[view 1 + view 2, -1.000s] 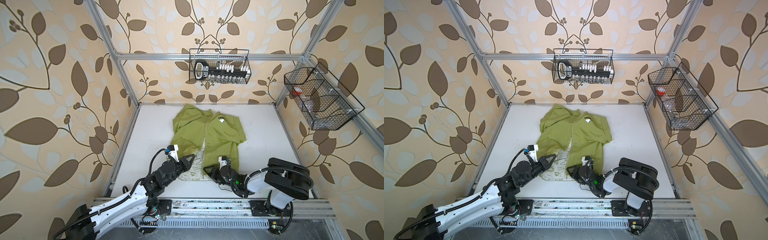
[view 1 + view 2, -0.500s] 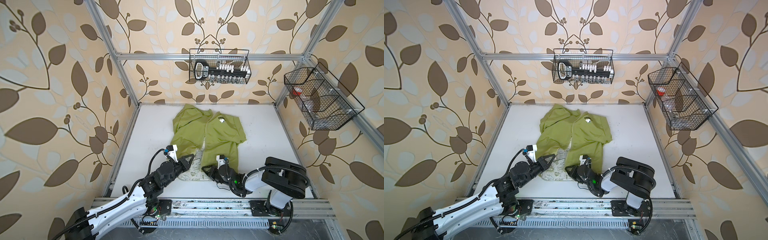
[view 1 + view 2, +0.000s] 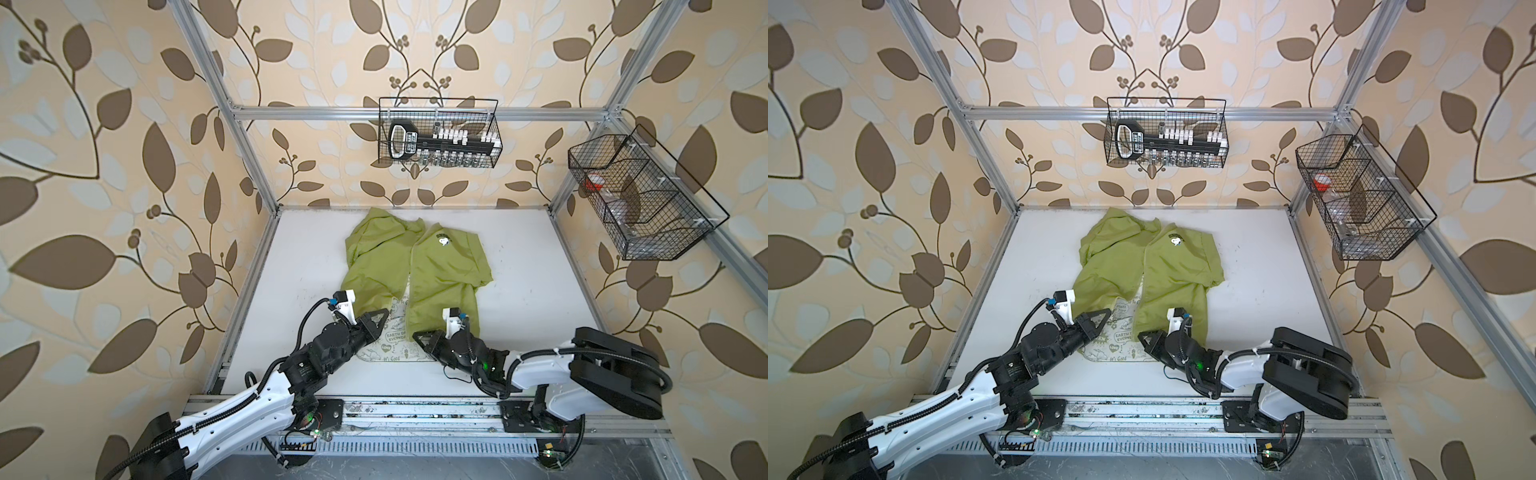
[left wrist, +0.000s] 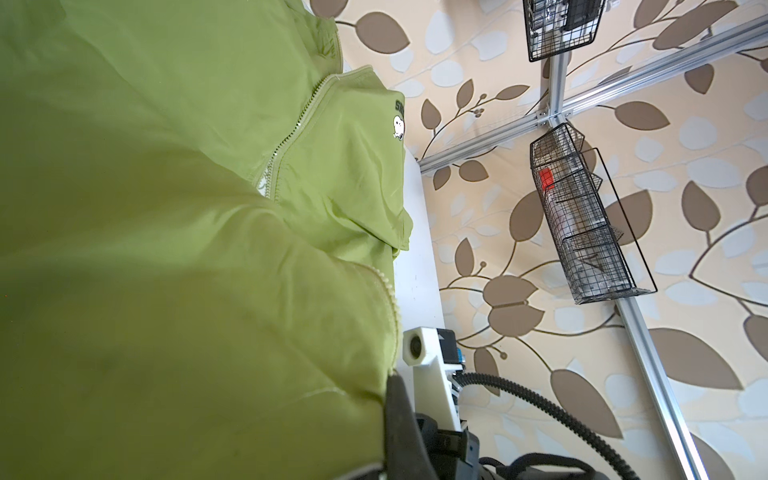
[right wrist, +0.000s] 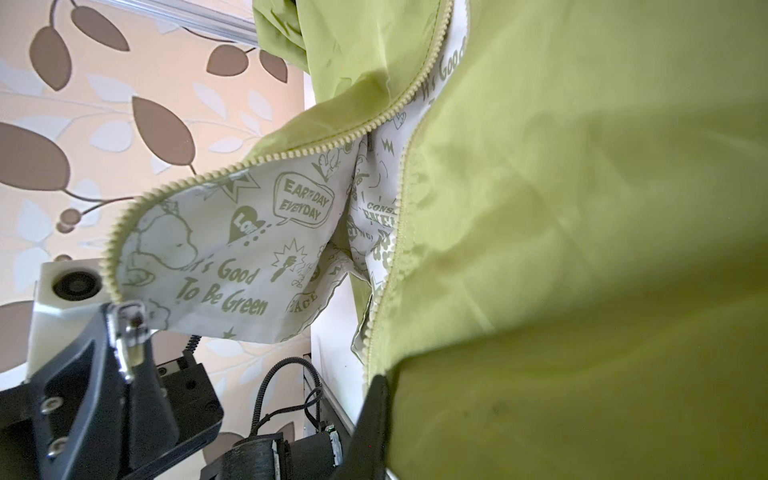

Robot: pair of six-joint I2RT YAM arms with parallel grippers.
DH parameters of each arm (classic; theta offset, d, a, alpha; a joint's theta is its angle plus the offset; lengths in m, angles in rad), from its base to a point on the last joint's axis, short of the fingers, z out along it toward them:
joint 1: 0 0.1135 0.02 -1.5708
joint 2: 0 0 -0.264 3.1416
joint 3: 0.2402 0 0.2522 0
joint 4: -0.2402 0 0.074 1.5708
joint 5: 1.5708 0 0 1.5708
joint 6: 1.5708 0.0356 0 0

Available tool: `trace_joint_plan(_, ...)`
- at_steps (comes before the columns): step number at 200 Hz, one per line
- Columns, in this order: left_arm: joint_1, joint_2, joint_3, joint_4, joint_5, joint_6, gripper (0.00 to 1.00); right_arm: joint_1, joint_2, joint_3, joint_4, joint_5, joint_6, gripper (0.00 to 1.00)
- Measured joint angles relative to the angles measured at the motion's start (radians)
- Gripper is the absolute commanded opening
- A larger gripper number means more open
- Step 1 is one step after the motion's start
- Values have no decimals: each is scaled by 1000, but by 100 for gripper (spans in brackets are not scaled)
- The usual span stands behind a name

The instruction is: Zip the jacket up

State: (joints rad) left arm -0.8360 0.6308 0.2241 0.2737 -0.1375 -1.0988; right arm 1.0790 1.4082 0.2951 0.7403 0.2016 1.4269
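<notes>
In both top views one green jacket [image 3: 432, 266] lies on the white table [image 3: 540, 324], collar toward the back wall. Its front is parted at the bottom, so the printed lining [image 3: 390, 340] shows. Two wire baskets hang up: one on the back wall [image 3: 438, 133], one on the right wall [image 3: 640, 199]. Two arms reach in low from the front rail [image 3: 415, 409], forearms nearly flat, tips facing each other at the hem. The left gripper [image 3: 383, 319] is clamped on the left front's bottom corner. The right gripper [image 3: 419, 336] is pinched together on the right front's lower edge.

From the left wrist, green cloth fills most of the view beside one dark finger [image 4: 399, 419].

From the right wrist, two rows of zipper teeth [image 5: 249, 160] spread apart. One metal slider [image 5: 131, 328] sits at the left gripper's tip.
</notes>
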Motion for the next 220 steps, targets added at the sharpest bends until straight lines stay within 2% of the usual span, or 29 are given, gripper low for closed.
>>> trace_joint_plan(36,0,0,-4,2,0,-4,0,1,-89,-56,-123,2,-19,2)
trace_joint_plan(86,0,17,-11,7,0,-5,0,2,-122,-134,-225,-14,-32,6)
trace_joint_plan(140,0,32,-11,7,0,-5,0,-11,-14,-132,-72,-65,-64,25)
trace_joint_plan(175,0,32,-11,7,1,-5,0,-16,48,-130,31,-93,-67,29)
trace_joint_plan(220,0,32,-11,7,1,-5,0,-17,55,-104,26,-117,-79,32)
